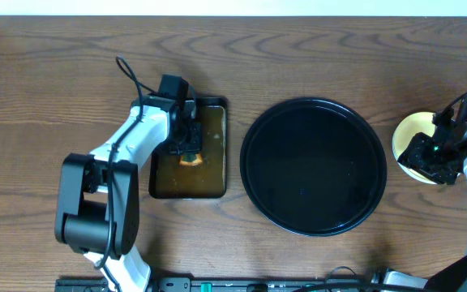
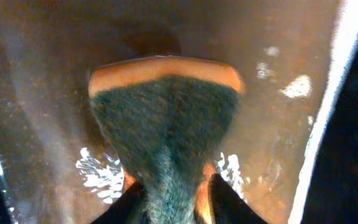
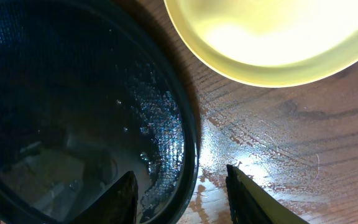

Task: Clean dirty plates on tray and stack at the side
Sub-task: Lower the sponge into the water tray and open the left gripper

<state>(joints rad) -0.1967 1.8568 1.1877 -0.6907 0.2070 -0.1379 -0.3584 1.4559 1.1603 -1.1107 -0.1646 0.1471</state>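
Observation:
The black tray (image 1: pixel 254 130) sits mid-table with no plates on it; its wet rim also shows in the right wrist view (image 3: pixel 188 143). A pale yellow plate (image 1: pixel 409 131) lies on the table right of the tray, plain inside (image 3: pixel 266 37). No mint-blue plates are in view. My right gripper (image 1: pixel 425 157) is open and empty (image 3: pixel 182 190), raised near the yellow plate, with the tray rim in view between its fingers. My left gripper (image 1: pixel 188 150) is opening around a green-and-orange sponge (image 2: pixel 166 112) in the rectangular pan.
The dark rectangular pan (image 1: pixel 209 188) holds brownish liquid (image 2: pixel 42 93) left of the tray. The wood between tray and yellow plate is wet with orange smears (image 3: pixel 253 168). Cables and gear run along the front edge (image 1: pixel 217 284).

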